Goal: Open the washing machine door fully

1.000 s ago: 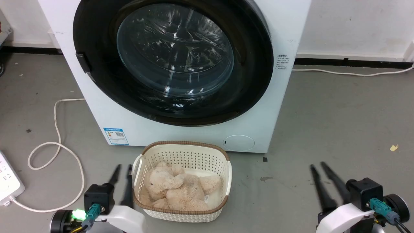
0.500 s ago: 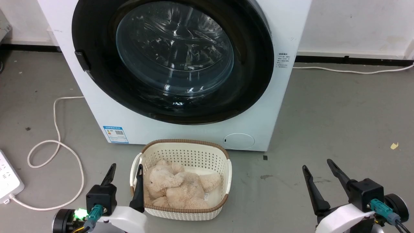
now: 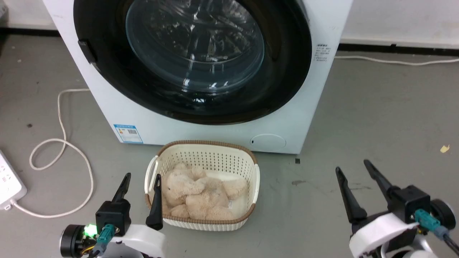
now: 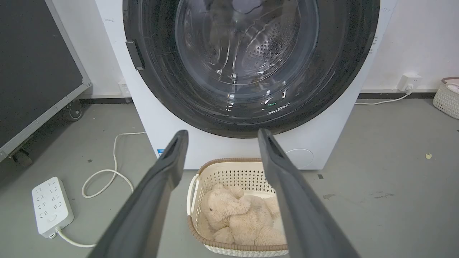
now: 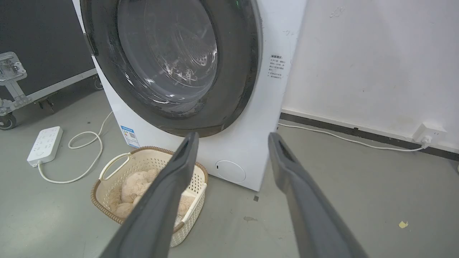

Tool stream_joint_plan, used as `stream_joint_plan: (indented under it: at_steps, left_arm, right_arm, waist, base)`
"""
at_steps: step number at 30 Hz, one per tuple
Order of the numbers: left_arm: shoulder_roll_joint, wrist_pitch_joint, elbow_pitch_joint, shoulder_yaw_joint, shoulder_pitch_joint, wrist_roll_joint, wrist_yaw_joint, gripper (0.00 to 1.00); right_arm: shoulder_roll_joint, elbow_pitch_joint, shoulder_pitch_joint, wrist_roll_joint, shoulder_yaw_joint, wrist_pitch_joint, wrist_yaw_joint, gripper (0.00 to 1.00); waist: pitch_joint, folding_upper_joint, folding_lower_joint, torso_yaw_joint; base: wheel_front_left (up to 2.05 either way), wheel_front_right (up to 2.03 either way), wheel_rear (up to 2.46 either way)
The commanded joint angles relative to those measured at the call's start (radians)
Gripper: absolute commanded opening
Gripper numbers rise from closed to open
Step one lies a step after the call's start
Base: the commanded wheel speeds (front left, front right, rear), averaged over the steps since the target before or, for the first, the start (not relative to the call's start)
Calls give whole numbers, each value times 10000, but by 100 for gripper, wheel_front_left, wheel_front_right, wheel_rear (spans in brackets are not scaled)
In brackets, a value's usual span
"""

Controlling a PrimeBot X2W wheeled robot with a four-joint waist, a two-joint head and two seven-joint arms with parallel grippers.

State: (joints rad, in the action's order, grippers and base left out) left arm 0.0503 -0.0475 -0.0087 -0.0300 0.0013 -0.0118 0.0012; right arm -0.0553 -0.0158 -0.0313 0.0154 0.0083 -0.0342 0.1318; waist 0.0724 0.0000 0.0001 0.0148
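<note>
The washing machine [image 3: 200,132] is a big white front-loader. Its door [image 3: 287,71], a glossy black ring around a bulging glass window, sits shut against the front, with a small dark catch [image 3: 88,52] on its left rim. My left gripper [image 3: 142,176] is open low on the left, beside the basket, far short of the door. Low on the right, my right gripper [image 3: 352,165] is open over bare floor. In the left wrist view the door [image 4: 344,71] rises beyond my left gripper [image 4: 222,132]. The right wrist view shows the door [image 5: 236,71] past my right gripper [image 5: 233,135].
A cream perforated basket [image 3: 202,147] holding a beige plush bear [image 3: 200,195] stands on the floor just before the machine. A white power strip [image 3: 7,182] and looped cable [image 3: 61,143] lie at left. A black wheeled case [image 4: 36,71] stands left of the machine.
Both grippers have gone from half open to fully open. The camera has tilted, so the machine sits higher in the picture. The door has not moved.
</note>
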Motion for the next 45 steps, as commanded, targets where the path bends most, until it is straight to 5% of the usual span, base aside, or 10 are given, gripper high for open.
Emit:
stream_joint_plan:
  at_steps: [1, 11, 12, 13, 27, 45]
  left_arm:
    - [1, -118, -79, -51, -168, -51, 57, 100]
    - [1, -328, -247, -111, -420, -114, 77, 100]
    - [1, -349, -262, -120, -447, -121, 79, 100]
    - [1, -369, -275, -132, -477, -130, 82, 100]
    - [1, -662, -349, -388, -818, -348, 189, 100]
    - [0, -1038, -659, -514, -1245, -600, 176, 100]
  right_arm:
    - [-57, -110, -235, -22, 27, -19, -3, 100]
    - [-417, -385, -1296, 351, 21, 303, -3, 98]
    - [-473, -381, -1432, 434, 11, 369, -4, 25]
    - [-544, -379, -1584, 494, -19, 419, -4, 0]
    - [-1073, 358, -3865, 1797, -692, 1198, -5, 0]
    - [-517, 3198, -7458, 4664, -2368, 3524, -7, 0]
  waist:
    - [124, 0, 0, 37]
    - [742, 0, 0, 188]
    - [801, 0, 0, 205]
    - [862, 0, 0, 226]
    - [1444, 0, 0, 551]
    - [2504, 0, -1, 883]
  base:
    - [0, 0, 0]
    - [0, 0, 0]
    - [0, 0, 0]
    - [0, 0, 0]
    - [0, 0, 0]
    - [0, 0, 0]
